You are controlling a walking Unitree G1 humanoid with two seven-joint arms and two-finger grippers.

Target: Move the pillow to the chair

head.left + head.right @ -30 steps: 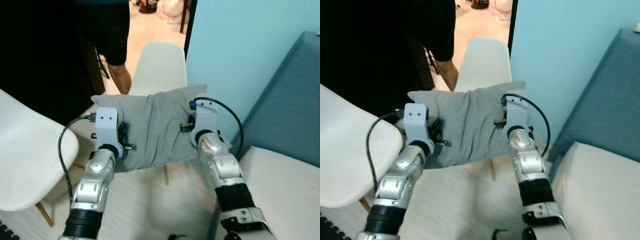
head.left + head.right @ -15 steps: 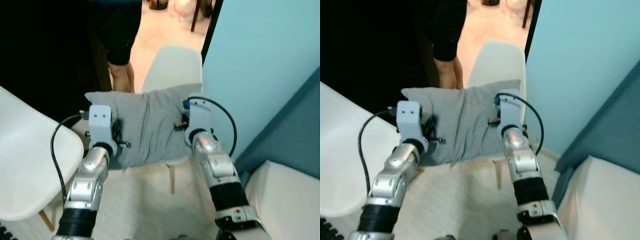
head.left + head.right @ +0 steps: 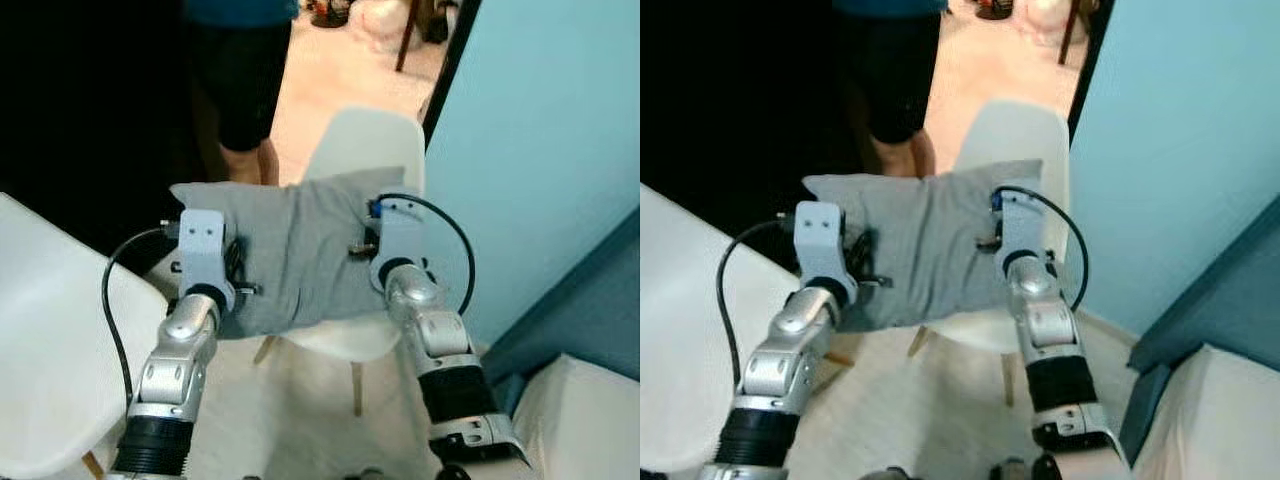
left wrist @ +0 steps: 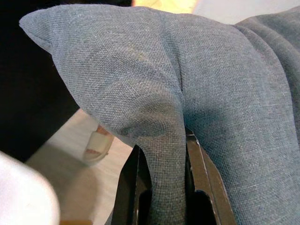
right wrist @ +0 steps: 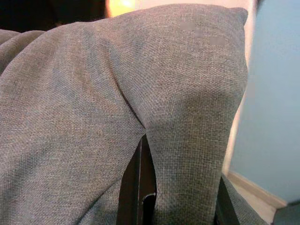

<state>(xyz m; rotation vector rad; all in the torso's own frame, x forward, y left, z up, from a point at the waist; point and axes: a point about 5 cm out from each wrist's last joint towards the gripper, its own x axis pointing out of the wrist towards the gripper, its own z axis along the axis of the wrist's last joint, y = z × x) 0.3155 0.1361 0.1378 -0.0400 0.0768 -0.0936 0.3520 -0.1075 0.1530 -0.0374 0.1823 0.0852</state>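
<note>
I hold a grey fabric pillow (image 3: 295, 245) up in the air between both arms. My left gripper (image 4: 161, 187) is shut on a pinched fold at the pillow's left end. At the right end my right gripper (image 5: 171, 187) is shut on another fold of the pillow (image 5: 140, 93). A white shell chair (image 3: 365, 150) with wooden legs stands right behind and below the pillow, its seat partly hidden by the cloth. In the left eye view the left gripper's white wrist sits at the pillow's left edge and the right one at its right edge.
A person (image 3: 240, 90) in dark shorts stands just beyond the chair on the left. A pale blue wall (image 3: 540, 150) closes the right side. Another white chair (image 3: 50, 340) is close at my left. A dark blue sofa (image 3: 590, 300) and white cushion (image 3: 585, 420) lie at lower right.
The view has shifted forward and to the left: the white chair now sits closer under the pillow, and the sofa has slid toward the right edge. Both grips on the pillow are unchanged.
</note>
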